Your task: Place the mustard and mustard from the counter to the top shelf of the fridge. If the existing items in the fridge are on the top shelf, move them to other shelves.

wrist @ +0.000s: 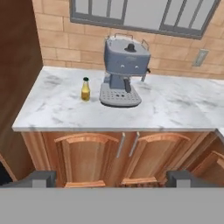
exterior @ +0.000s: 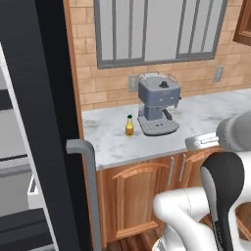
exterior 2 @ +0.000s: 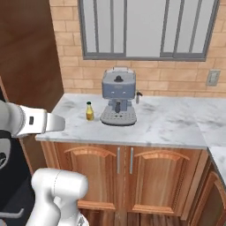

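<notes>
One mustard [wrist: 85, 89], a short amber-yellow bottle with a dark cap, stands upright on the counter [wrist: 57, 109] just left of a coffee machine. The same mustard [exterior: 129, 126] [exterior 2: 89, 111] appears in both base views. My gripper [wrist: 112, 179] hangs in front of the counter, well short of the bottle, open with nothing between its fingertips [wrist: 39, 178]. The fridge [exterior: 44, 122] fills the left of the left base view, with its black side and grey bar handle [exterior: 86, 162]. I cannot make out its top shelf, and the existing items are out of view.
A blue-grey coffee machine [wrist: 124, 72] sits mid-counter against the brick wall. Brown cabinet doors [wrist: 87, 159] with thin handles run below the stone top. A tall wooden panel [exterior 2: 26, 53] bounds the counter's left end. Bare counter [exterior 2: 176, 119] stretches to the right.
</notes>
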Motion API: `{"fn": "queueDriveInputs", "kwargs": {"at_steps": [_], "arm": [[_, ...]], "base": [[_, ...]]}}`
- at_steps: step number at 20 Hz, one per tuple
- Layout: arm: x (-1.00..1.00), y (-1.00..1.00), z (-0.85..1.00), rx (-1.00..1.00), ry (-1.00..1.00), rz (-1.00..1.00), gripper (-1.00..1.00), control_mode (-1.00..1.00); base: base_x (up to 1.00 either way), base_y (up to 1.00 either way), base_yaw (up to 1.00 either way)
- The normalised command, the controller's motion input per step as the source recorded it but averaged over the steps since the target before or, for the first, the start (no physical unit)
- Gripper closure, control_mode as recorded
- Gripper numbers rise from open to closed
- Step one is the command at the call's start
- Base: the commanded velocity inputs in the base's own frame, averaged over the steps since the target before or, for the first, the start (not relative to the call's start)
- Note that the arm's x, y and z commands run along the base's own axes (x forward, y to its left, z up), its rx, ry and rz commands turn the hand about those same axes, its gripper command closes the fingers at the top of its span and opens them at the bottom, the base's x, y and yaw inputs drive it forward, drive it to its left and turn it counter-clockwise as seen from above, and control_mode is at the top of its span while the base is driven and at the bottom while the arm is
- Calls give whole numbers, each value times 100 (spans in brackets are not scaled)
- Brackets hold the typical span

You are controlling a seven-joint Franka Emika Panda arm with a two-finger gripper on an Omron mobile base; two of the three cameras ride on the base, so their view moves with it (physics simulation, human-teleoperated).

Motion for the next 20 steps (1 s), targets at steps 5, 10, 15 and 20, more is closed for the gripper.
{"fn": "queueDriveInputs", "kwargs": {"at_steps": [5, 10, 15, 20], "arm": [[0, 0, 0, 0, 0, 0, -100, 100], [38, 3, -10, 0, 17, 5, -100, -100], [77, 14, -52, 2, 31, 2, -100, -100], [83, 32, -78, 7, 20, 0, -100, -100]], "base": [[59, 0, 4], [14, 2, 3], [0, 0, 0], [0, 0, 0]]}}
